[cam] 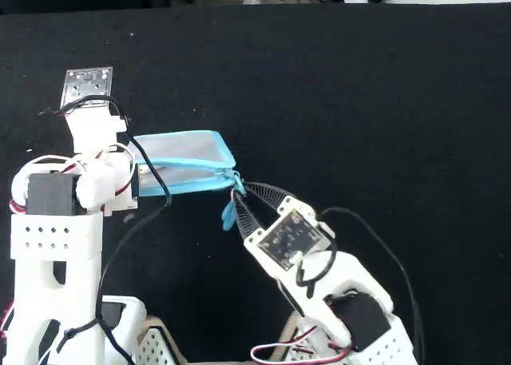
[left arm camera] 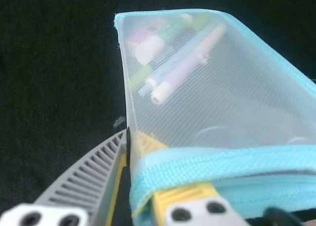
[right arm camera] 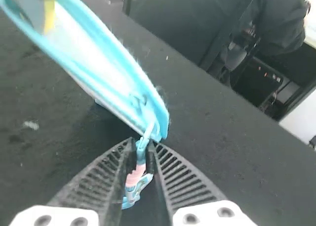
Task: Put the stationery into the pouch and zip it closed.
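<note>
Right end effector pinching zipper pull, left end effector clamping pouch

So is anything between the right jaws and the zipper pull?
Nothing visible. The right jaws are shut on the zipper pull at one end of the pouch, and the left jaws clamp its other end.

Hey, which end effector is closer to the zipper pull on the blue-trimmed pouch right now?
Right. The right end effector is shut on the zipper pull at one end of the pouch; the left end effector clamps the pouch's opposite end, away from the pull.
</note>
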`<state>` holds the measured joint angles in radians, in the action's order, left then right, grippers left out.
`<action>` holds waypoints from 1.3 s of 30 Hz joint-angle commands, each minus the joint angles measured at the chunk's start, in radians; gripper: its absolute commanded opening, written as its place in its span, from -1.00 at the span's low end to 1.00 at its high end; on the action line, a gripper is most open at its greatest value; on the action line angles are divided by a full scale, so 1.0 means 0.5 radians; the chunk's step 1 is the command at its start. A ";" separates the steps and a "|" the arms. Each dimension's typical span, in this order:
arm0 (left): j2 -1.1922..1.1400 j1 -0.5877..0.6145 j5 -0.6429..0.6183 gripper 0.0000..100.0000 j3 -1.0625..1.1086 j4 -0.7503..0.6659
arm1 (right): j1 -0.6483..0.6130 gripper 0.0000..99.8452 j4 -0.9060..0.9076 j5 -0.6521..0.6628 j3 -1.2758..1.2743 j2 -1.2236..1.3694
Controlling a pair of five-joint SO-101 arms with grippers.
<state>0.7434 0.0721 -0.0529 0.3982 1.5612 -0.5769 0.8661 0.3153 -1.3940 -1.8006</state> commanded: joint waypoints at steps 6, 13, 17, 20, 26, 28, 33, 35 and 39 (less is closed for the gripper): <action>-0.012 0.014 -0.006 -0.94 0.011 0.012 | -0.233 -0.98 0.199 -0.144 0.278 -0.272; -0.012 0.020 -0.006 -0.94 0.011 0.012 | -0.482 -0.98 0.193 -0.144 0.204 -0.272; -0.012 0.020 -0.006 -0.94 0.011 0.012 | -0.476 -0.98 0.129 -0.141 0.127 -0.272; -0.012 0.023 -0.006 -0.94 0.011 0.012 | -0.411 -0.94 0.064 -0.157 0.072 -0.272; -0.012 0.014 -0.006 -0.94 0.011 0.012 | -0.276 -0.74 -0.006 -0.157 0.035 -0.272; -0.012 0.014 -0.006 -0.94 0.011 0.012 | -0.252 -0.74 -0.006 -0.157 0.035 -0.272; -0.012 0.014 -0.006 -0.94 0.011 0.012 | -0.249 -0.73 -0.006 -0.203 0.032 -0.272; -0.012 0.014 -0.006 -0.94 0.011 0.012 | -0.236 -0.73 -0.006 -0.285 0.032 -0.272; -0.012 0.014 -0.006 -0.94 0.011 0.012 | -0.166 -0.73 -0.089 -0.356 -0.011 -0.269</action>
<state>0.7434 0.0721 -0.0529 0.3982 1.5612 -0.7089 0.8738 0.1695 -1.3863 -1.8006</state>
